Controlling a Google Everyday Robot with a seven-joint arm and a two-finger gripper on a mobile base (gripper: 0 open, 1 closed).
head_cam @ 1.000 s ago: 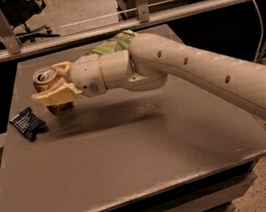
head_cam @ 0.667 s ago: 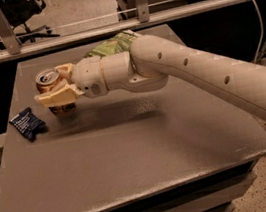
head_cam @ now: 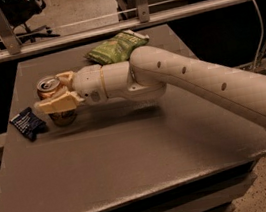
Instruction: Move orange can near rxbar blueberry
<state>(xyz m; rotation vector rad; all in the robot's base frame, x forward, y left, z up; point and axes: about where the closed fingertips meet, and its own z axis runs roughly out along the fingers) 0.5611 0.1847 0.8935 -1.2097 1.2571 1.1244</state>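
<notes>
The orange can [head_cam: 53, 93] stands upright on the grey table [head_cam: 132, 159] near its left side, silver top and pull-tab showing. My gripper [head_cam: 56, 93] reaches in from the right, with one cream finger [head_cam: 56, 104] across the front of the can and the other behind it, opening to release the can. The rxbar blueberry [head_cam: 27, 123], a small crinkled navy wrapper with white print, lies flat just left of the can, a short gap away.
A green chip bag [head_cam: 115, 47] lies at the table's far edge behind my arm. A metal rail [head_cam: 109, 26] runs behind the table. The table's left edge is close to the wrapper.
My gripper and the can have moved down a little; the can stays beside the navy wrapper.
</notes>
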